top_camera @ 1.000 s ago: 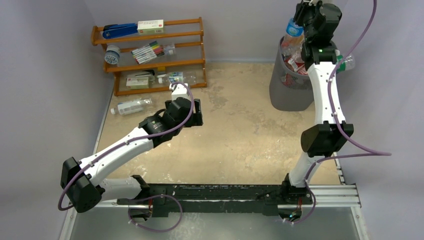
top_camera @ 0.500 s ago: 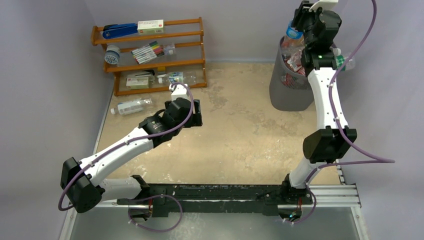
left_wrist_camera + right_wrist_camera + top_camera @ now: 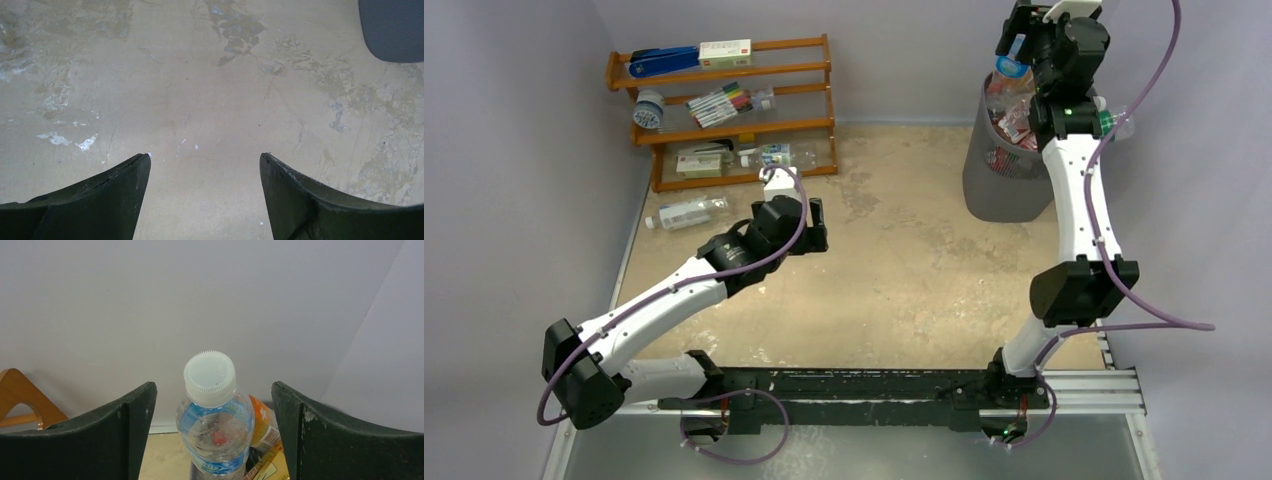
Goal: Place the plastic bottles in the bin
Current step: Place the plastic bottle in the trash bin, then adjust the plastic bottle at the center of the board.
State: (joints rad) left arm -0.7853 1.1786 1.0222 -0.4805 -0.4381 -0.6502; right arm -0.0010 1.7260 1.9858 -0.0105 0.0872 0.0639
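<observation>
The grey mesh bin [image 3: 1004, 180] stands at the back right, heaped with plastic bottles. A clear bottle with a white cap and blue label [image 3: 1009, 75] [image 3: 215, 425] sticks up out of it. My right gripper [image 3: 1024, 30] [image 3: 212, 385] hovers over it, open, with both fingers apart from the bottle. An orange-labelled bottle [image 3: 264, 427] lies just behind it. Another bottle [image 3: 686, 213] lies on the table at the left, and one [image 3: 774, 156] sits on the rack's lowest shelf. My left gripper [image 3: 817, 225] [image 3: 205, 157] is open and empty above bare table, and the bin's wall [image 3: 395, 30] shows at the upper right of its view.
A brown wooden rack [image 3: 724, 75] at the back left holds a blue stapler [image 3: 664, 62], markers [image 3: 719, 105] and small boxes. A green-labelled bottle [image 3: 1116, 124] sticks out over the bin's right rim. Walls close in on the left, back and right.
My right gripper has opened and let go of the white-capped bottle, which now stands in the bin. The left arm has shifted only slightly.
</observation>
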